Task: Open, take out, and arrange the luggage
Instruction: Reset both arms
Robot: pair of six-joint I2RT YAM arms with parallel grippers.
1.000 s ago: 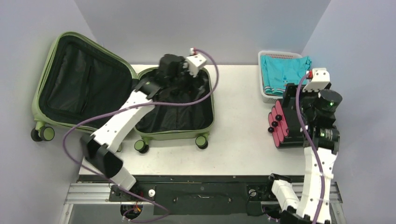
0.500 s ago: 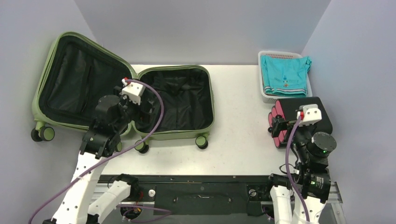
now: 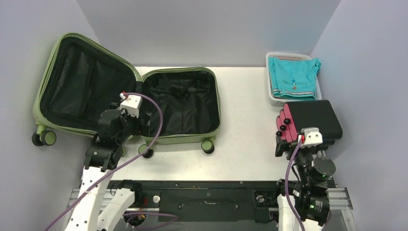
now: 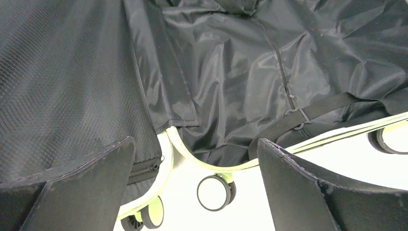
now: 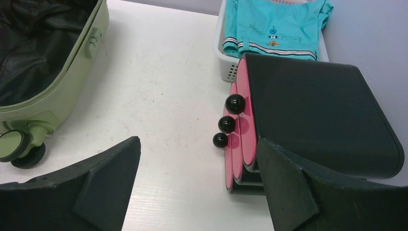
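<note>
My left tool [image 4: 196, 143] gapes wide, empty, above the near rim of the luggage [image 3: 179, 139], which lies open on the counter [image 3: 245, 110], lining [image 4: 288, 57] bare. My right tool [image 5: 198, 140], equally wide, holds nothing (black case [image 5: 312, 115] just ahead). Unpacking looks done, I judge; next comes arranging, needing a fresh grasp

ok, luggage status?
Left end effector open, empty. Right end effector open, empty. Luggage lies open, nothing visible inside. Case and basket off right, not blocking.

Cloth-lined luggage [image 3: 185, 103] (glossy, creased)
</note>
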